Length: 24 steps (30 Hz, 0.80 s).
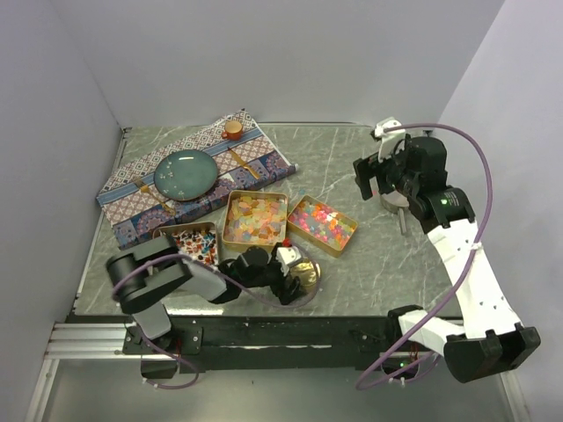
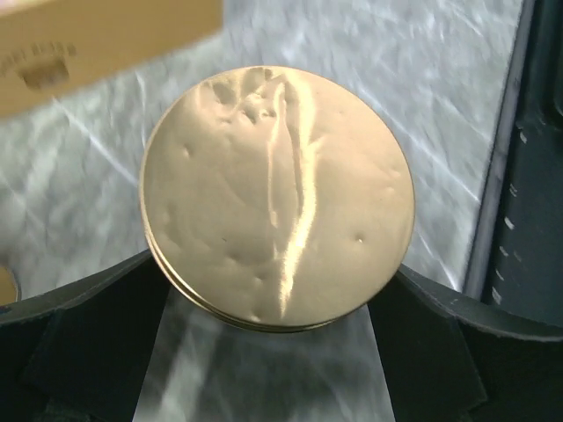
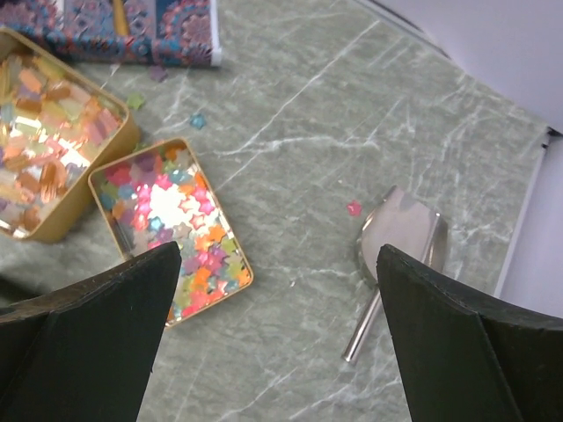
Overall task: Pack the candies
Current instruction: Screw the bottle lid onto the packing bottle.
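Overhead, I see the candies sitting in 3 open gold tins grouped mid-table, just ahead of my left arm. The left tin holds a red-white-black mix, the middle 1 pale yellow-orange squares, the right 1 bright pink-orange-yellow pieces. A few strays lie on the grey marbled table, with 1 pink piece just beside a metal scoop. My left gripper is low around a round gold-topped can standing near the middle tin. Its fingers are spread wide on either side of the can, and I cannot tell whether they touch it. My right gripper hangs above the far right of the table, fingers fully apart with nothing between them and the scoop below. A teal plate rests on a patterned mat behind the tins
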{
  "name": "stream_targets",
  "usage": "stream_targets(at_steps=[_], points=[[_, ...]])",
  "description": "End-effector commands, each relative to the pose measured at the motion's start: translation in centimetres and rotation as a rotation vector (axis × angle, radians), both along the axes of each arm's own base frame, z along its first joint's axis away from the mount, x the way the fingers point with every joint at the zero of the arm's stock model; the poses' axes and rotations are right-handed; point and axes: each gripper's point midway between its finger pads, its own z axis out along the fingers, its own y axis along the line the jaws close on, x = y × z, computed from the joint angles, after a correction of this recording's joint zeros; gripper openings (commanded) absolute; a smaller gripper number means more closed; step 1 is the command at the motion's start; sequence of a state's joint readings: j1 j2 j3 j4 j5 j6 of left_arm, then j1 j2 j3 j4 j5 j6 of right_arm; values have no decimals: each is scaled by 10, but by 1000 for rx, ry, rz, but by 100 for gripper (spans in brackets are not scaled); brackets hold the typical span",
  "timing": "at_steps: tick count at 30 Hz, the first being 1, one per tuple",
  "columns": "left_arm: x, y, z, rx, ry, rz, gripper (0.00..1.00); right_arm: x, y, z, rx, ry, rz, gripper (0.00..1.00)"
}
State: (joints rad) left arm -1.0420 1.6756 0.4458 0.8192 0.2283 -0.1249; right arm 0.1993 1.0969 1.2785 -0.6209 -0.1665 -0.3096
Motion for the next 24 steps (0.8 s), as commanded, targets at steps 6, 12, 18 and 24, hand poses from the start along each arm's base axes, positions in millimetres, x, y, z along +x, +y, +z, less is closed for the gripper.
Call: stream_targets(at_steps=[6, 12, 18, 24], points=[[-13, -21, -3, -175, -304, -58, 98, -25, 28, -66, -93, 99, 375, 100], [-25, -33, -5, -169, -338, -92, 99, -63, 52, -119, -187, 259, 736, 100], [-15, -36, -12, -143, -340, -45, 99, -119, 68, -163, -418, 206, 1147, 100], [-16, -38, -20, -131, -308, -41, 86, -167, 76, -205, -529, 127, 1432, 100]])
